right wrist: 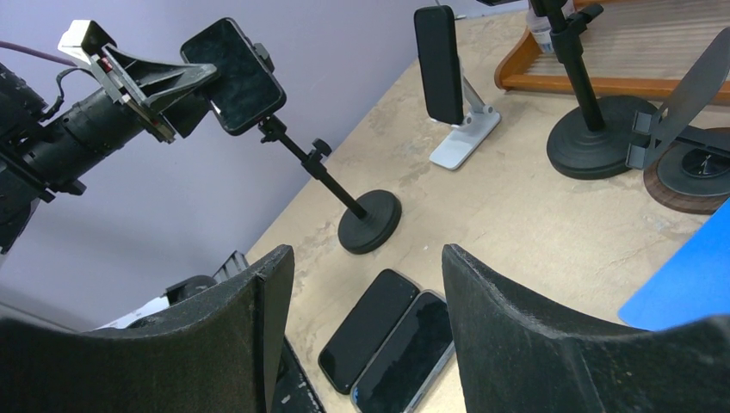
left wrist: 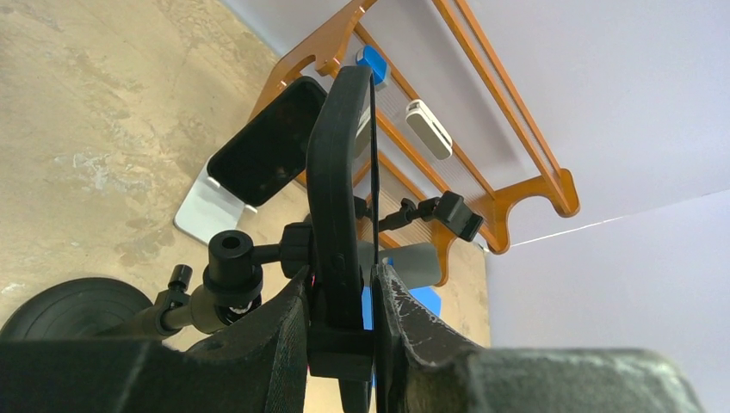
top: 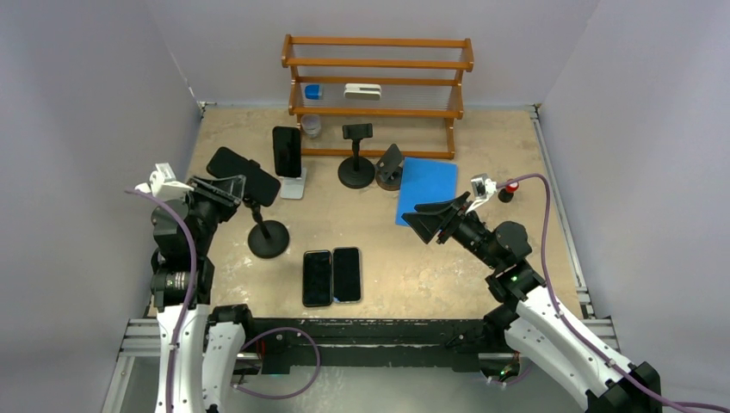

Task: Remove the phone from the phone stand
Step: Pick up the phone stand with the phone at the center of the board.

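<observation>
A black phone (top: 244, 175) sits in the clamp of a black phone stand with a thin stem and a round base (top: 269, 239). My left gripper (top: 225, 185) is shut on the middle of one of the phone's long edges. In the left wrist view the phone (left wrist: 340, 172) stands edge-on between my fingers (left wrist: 413, 335), which press both its faces just above the stand's clamp. The right wrist view shows the phone (right wrist: 234, 76), tilted and in the clamp, high above the stand's base (right wrist: 370, 221). My right gripper (top: 430, 222) hovers open over mid-table, holding nothing.
Two phones (top: 331, 275) lie flat side by side near the front edge. Another phone leans on a white stand (top: 287, 151). Two empty black stands (top: 356, 155) (top: 390, 166), a blue sheet (top: 428, 189) and a wooden rack (top: 377, 82) fill the back.
</observation>
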Motion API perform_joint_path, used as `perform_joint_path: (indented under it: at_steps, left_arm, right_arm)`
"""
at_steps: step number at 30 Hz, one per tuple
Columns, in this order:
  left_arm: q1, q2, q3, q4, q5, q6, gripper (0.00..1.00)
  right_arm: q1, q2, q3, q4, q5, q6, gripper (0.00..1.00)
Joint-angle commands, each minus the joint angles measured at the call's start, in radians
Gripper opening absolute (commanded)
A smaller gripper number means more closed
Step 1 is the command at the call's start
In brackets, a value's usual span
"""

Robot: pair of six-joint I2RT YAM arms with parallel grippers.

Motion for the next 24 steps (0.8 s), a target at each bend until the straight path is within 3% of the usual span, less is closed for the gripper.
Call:
perform_joint_path:
  at_steps: [1, 24]
  left_arm:
    - [-0.005, 0.010, 0.100, 0.121, 0.043, -0.031, 0.00]
    - [-0.004, 0.091, 0.226, 0.191, 0.112, -0.077, 0.00]
  right_arm:
    - [0.001, 0.002, 0.011, 0.037, 0.005, -0.014, 0.66]
    - [0.001, 0.001, 0.033, 0.045, 0.006, 0.006, 0.65]
